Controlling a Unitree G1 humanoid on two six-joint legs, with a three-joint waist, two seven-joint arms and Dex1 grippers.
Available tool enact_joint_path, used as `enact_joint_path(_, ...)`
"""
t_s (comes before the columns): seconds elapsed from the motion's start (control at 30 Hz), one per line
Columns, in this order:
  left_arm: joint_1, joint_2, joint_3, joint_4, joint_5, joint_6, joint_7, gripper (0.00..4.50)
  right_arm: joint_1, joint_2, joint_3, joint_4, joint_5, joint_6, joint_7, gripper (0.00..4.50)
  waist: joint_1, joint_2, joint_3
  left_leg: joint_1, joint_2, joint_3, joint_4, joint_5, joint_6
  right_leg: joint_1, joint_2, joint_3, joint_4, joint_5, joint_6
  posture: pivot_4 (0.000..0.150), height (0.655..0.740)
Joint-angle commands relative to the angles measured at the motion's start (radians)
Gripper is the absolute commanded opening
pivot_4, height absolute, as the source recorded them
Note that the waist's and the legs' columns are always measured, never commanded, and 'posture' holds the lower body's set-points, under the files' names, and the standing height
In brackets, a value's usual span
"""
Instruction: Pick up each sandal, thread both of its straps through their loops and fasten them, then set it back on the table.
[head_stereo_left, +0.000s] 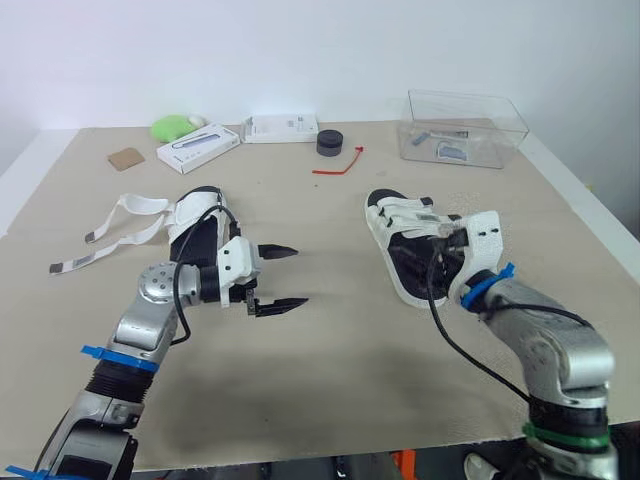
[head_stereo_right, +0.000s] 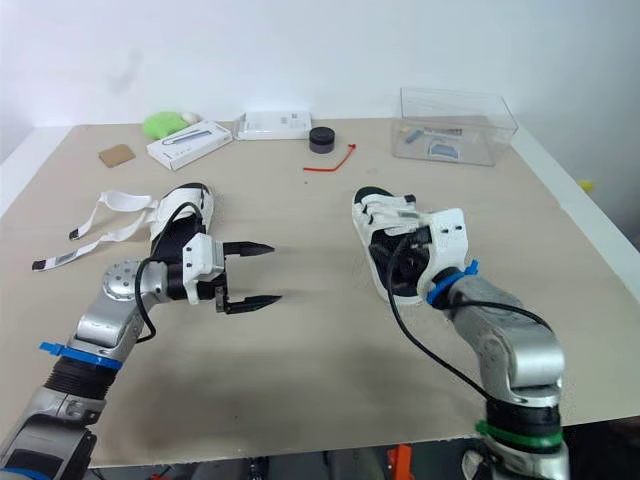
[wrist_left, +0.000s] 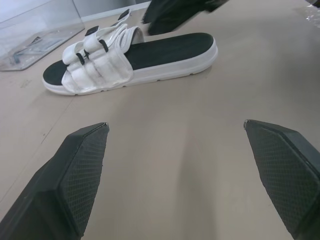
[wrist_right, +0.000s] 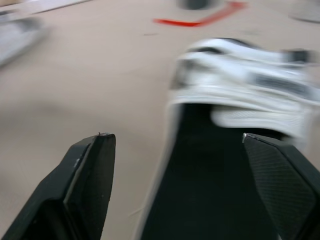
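Sandal with loose straps (head_stereo_left: 200, 207) lies lengthwise beside my left wrist; left gripper (head_stereo_left: 282, 275) and right gripper (wrist_right: 175, 137) both gape wide.

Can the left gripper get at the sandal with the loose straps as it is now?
Probably yes: the left gripper is open and the unfastened sandal lies close behind it, with nothing between. But it points away from the sandal, so it must turn first.

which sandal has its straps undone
The sandal on the robot's left: its two white straps trail loose over the table, while the other sandal's lie closed across its footbed.
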Motion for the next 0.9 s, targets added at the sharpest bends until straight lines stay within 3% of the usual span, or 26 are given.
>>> enact_joint_path(0.03, -0.009, -0.017, 0.042, -0.008, 0.027, 0.01, 0.112, 4.5, 0.011, -0.146, 0.032, 0.012, 0.025, -0.27, 0.38, 4.43, 0.001, 0.001, 0.001, 0.0, -0.001, 0.0, 0.0, 0.0, 0.0, 0.0, 0.0, 0.0, 0.0, 0.0, 0.0, 0.15, 0.74)
enact_joint_path(0.1, -0.007, -0.039, 0.073, -0.03, 0.041, 0.087, 0.232, 4.5, -0.094, -0.15, 0.066, 0.077, 0.104, -0.314, 0.548, 4.43, -0.005, 0.0, 0.001, 0.001, -0.001, 0.001, 0.001, 0.0, 0.0, 0.0, 0.0, 0.001, 0.0, 0.001, 0.002, 0.15, 0.74)
enact_joint_path(0.2, 0.011, -0.067, 0.103, -0.139, 0.052, 0.232, 0.385, 4.5, -0.262, -0.085, 0.128, 0.202, 0.146, -0.333, 0.643, 4.43, -0.017, -0.002, 0.002, 0.004, 0.002, 0.003, 0.001, 0.0, 0.0, 0.001, 0.002, 0.003, 0.0, 0.005, 0.001, 0.15, 0.74)
enact_joint_path(0.37, 0.102, -0.101, 0.138, -0.366, 0.075, 0.485, 0.604, 4.5, -0.405, 0.003, 0.275, 0.405, 0.035, -0.501, 0.777, 4.43, -0.002, -0.003, 0.002, 0.003, 0.006, -0.002, 0.001, 0.002, 0.002, 0.001, 0.007, -0.001, 0.0, 0.005, -0.002, 0.15, 0.74)
enact_joint_path(0.57, 0.173, -0.187, 0.206, -0.521, 0.115, 0.693, 0.855, 4.5, -0.505, 0.084, 0.335, 0.63, -0.061, -0.653, 0.833, 4.43, 0.001, -0.003, 0.003, 0.001, 0.006, -0.001, 0.0, 0.001, 0.0, -0.001, 0.005, -0.001, 0.001, 0.008, -0.011, 0.15, 0.74)
enact_joint_path(0.7, 0.167, -0.257, 0.212, -0.536, 0.146, 0.766, 0.977, 4.5, -0.532, 0.113, 0.346, 0.708, -0.113, -0.735, 0.825, 4.43, 0.003, -0.003, 0.003, 0.001, 0.002, -0.001, 0.001, 0.001, -0.001, 0.0, 0.001, -0.002, 0.0, 0.008, -0.01, 0.15, 0.74)
enact_joint_path(0.9, 0.077, -0.338, 0.253, -0.415, 0.152, 0.798, 1.088, 4.5, -0.529, 0.139, 0.348, 0.715, -0.141, -0.766, 0.818, 4.43, 0.002, -0.003, 0.003, 0.001, 0.0, -0.002, 0.001, 0.002, -0.002, 0.0, 0.0, -0.001, 0.0, 0.009, -0.009, 0.15, 0.74)
